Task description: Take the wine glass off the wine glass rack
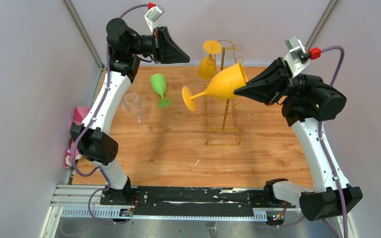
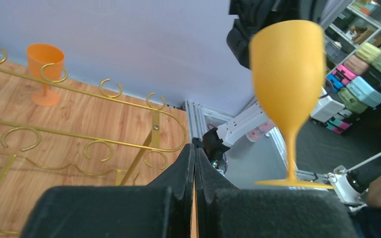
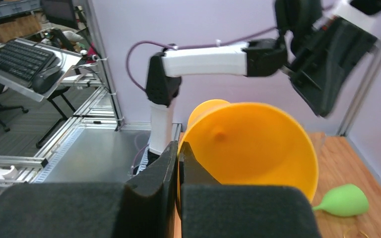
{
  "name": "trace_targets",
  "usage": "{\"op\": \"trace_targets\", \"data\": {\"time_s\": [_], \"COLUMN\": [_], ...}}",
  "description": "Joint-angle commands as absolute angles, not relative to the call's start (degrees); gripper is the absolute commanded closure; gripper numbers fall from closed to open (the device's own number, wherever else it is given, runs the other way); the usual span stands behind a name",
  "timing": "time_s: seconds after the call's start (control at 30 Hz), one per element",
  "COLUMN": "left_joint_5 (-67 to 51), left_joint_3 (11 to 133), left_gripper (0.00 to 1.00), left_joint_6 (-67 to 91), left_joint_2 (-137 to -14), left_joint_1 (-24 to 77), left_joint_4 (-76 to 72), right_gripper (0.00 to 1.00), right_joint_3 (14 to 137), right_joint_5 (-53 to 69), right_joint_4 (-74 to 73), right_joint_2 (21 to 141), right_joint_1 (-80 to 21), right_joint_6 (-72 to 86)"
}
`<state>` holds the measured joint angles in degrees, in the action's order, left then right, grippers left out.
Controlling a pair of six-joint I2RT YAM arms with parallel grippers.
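My right gripper (image 1: 239, 90) is shut on the rim of a yellow wine glass (image 1: 223, 82). It holds the glass on its side in the air, foot pointing left, in front of the upper part of the gold wire wine glass rack (image 1: 223, 130). In the right wrist view the jaws (image 3: 178, 153) pinch the bowl's rim (image 3: 250, 144). A second yellow glass (image 1: 207, 67) hangs upside down on the rack's far side. My left gripper (image 1: 184, 58) is shut and empty, up high left of the rack. Its wrist view shows the shut jaws (image 2: 194, 163), the rack's hooks (image 2: 104, 94) and the held glass (image 2: 287, 64).
A green glass (image 1: 159, 88) lies on the wooden table left of the rack, also in the right wrist view (image 3: 345, 200). A clear glass (image 1: 134, 105) lies beside it. An orange glass (image 2: 44, 69) shows in the left wrist view. A pink object (image 1: 79, 116) sits at the table's left edge.
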<state>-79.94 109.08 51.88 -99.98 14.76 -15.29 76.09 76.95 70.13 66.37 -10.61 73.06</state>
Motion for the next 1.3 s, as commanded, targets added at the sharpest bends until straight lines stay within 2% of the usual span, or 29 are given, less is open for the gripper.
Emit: {"op": "trace_targets", "data": {"time_s": [0.0,0.13,0.2,0.27,0.3,0.37,0.47,0.53,0.57,0.63,0.67,0.83,0.9,1.03,1.27], "left_joint_5": [-79.01,-76.09,-71.90,-67.16,-64.33,-59.73,-53.03,-45.63,-35.81,-5.24,-1.69,4.19,7.88,11.74,11.94], "left_joint_3": [107.91,106.64,106.13,105.22,103.81,99.42,95.43,98.83,104.43,115.48,118.55,118.92,116.43,112.07,106.58], "left_gripper": [1.00,1.00,1.00,1.00,1.00,1.00,1.00,1.00,1.00,1.00,1.00,1.00,1.00,1.00,1.00], "left_joint_6": [51.92,53.44,55.13,56.65,56.78,55.46,52.84,42.64,32.37,14.88,14.02,18.64,19.20,19.87,19.15], "left_joint_2": [-92.98,-90.76,-89.96,-88.87,-87.84,-85.33,-82.23,-80.84,-81.01,-84.27,-85.68,-88.65,-88.18,-86.03,-84.36], "left_joint_1": [14.85,13.96,12.16,9.57,8.56,7.85,7.98,8.90,11.59,21.28,23.68,24.17,24.17,24.17,24.19], "left_joint_4": [-16.83,-17.12,-17.31,-17.38,-17.40,-17.31,-13.91,0.83,16.70,39.47,42.70,45.83,46.21,46.08,45.52], "right_gripper": [1.00,1.00,1.00,1.00,1.00,1.00,1.00,1.00,1.00,1.00,1.00,1.00,1.00,1.00,1.00], "right_joint_3": [75.70,78.82,83.29,92.62,96.34,104.23,114.71,119.23,121.03,123.33,123.58,121.14,118.39,108.64,90.54], "right_joint_5": [75.95,72.68,68.15,58.32,53.11,41.65,25.60,12.65,8.39,-1.84,-5.23,-21.87,-23.57,-23.84,-14.45], "right_joint_4": [49.82,39.57,22.45,-4.40,-12.55,-24.57,-35.06,-41.06,-44.51,-48.79,-50.27,-56.25,-57.69,-58.07,-51.37], "right_joint_2": [65.47,65.20,63.03,62.02,61.92,62.90,64.14,64.72,65.22,66.29,66.81,69.77,70.58,71.56,75.82], "right_joint_1": [-11.34,-11.01,-10.21,-10.15,-10.17,-10.11,-10.11,-10.11,-10.11,-10.11,-10.15,-10.14,-9.77,-7.89,-3.94], "right_joint_6": [57.43,51.35,40.47,23.25,18.87,13.39,10.03,8.14,6.81,5.67,5.03,4.88,5.38,8.09,10.30]}}
